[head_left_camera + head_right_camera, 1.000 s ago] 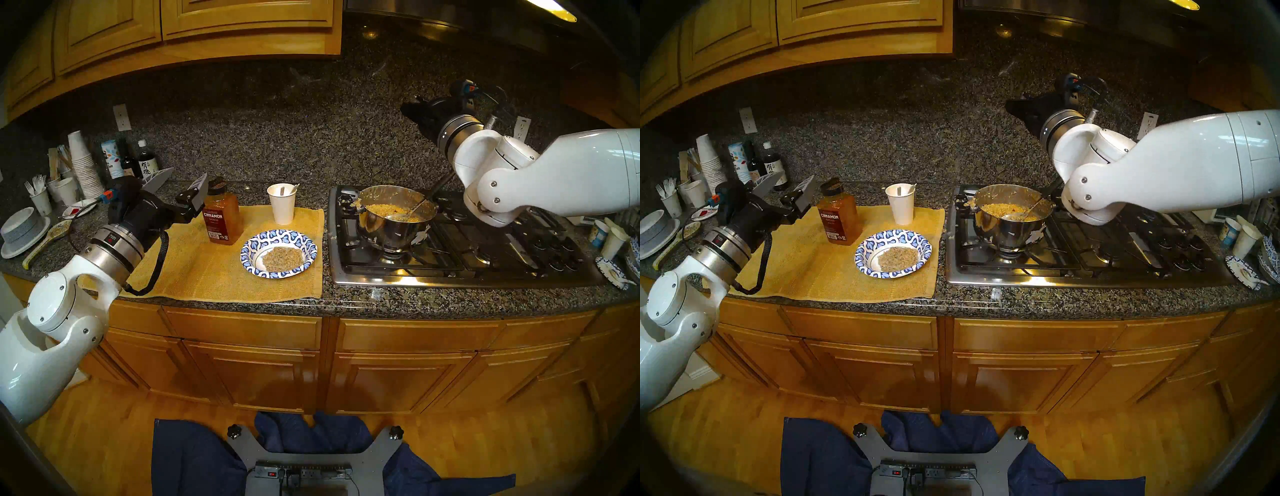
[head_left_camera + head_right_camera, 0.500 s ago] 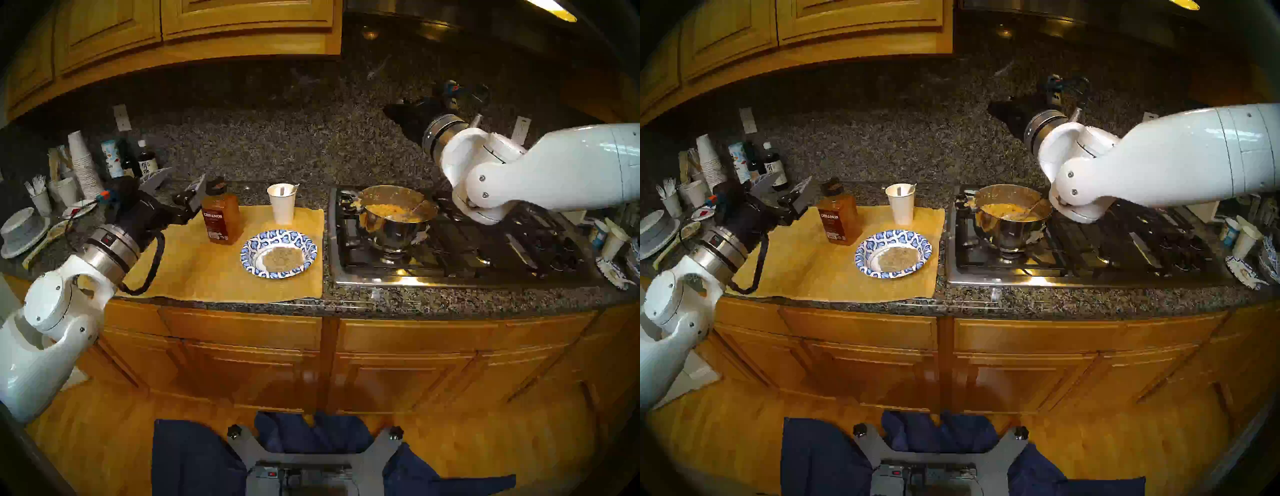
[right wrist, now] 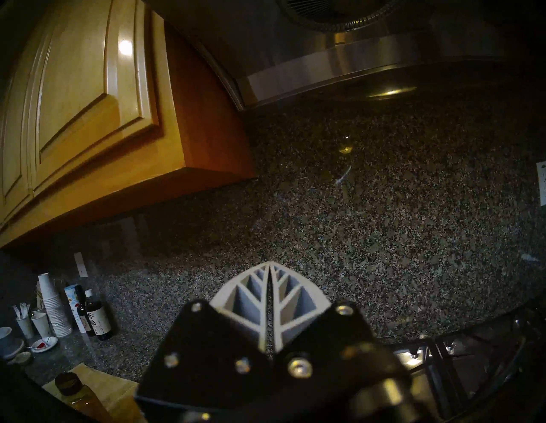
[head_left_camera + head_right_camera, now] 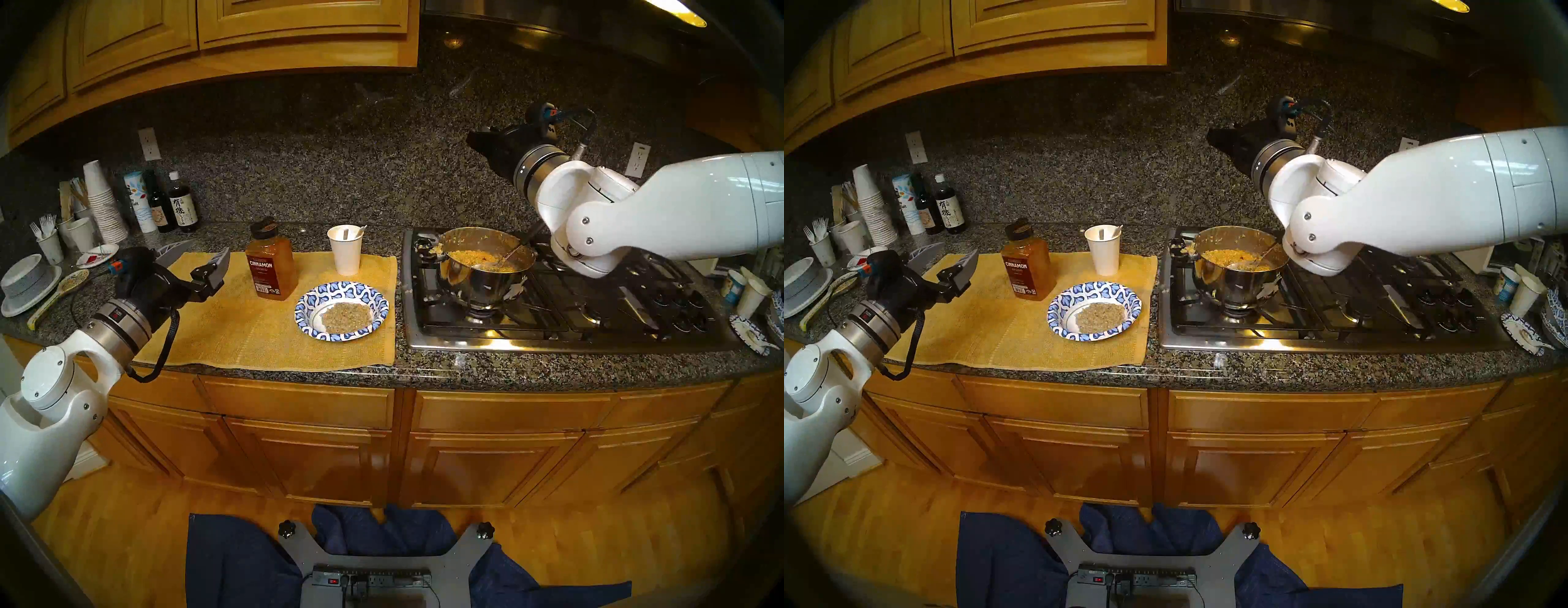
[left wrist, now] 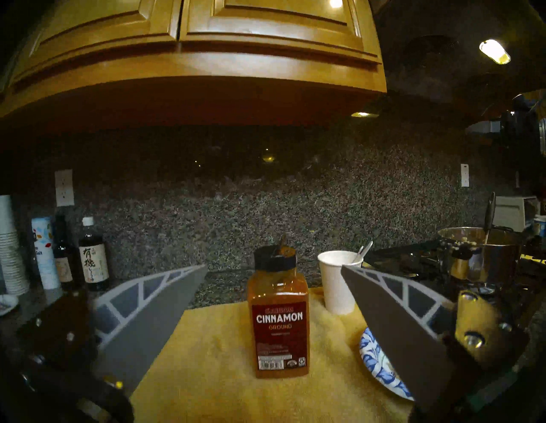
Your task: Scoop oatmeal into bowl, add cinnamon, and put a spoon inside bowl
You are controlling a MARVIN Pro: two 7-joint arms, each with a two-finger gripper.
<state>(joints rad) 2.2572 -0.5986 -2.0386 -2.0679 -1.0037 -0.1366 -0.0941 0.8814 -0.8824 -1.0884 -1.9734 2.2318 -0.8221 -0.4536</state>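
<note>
L gripper [image 4: 198, 257]: our fingers spread wide, nothing between them; it hangs low over the L end of the yellow mat [image 4: 237, 335]; in our L wrist view the gap frames the cinnamon
Cinnamon [image 5: 279, 319]: bottle upright on the mat, straight ahead of the L gripper & clear of both fingers; dark cap w/ its flap lifted; label faces us
Bowl [image 4: 341, 311]: on the mat, ahead & to the R of the L gripper, just beside the cinnamon, not touching it; its blue rim peeks from behind our R finger in the L wrist view
Oatmeal [image 4: 345, 317]: flat tan patch in the bowl's white middle; more of it, yellower, in the steel pot [image 4: 483, 271] on the stove [image 4: 551, 322], well R of the L gripper & below the R one
Spoon [image 4: 359, 232]: white plastic, standing in a paper cup [image 4: 346, 250] at the mat's far edge, beyond the bowl, R of the cinnamon
Ladle [image 4: 496, 263]: metal, resting in the pot, handle up on the rim
R gripper [image 3: 269, 291]: fingers pressed together, holding nothing; up high over the stove, nose toward the granite back wall [image 3: 384, 206]; pot sits below it & nearer us
L of L gripper: cup stacks, dark sauce bottles [image 4: 182, 208], grey bowls [image 4: 29, 282]; well apart from us
</note>
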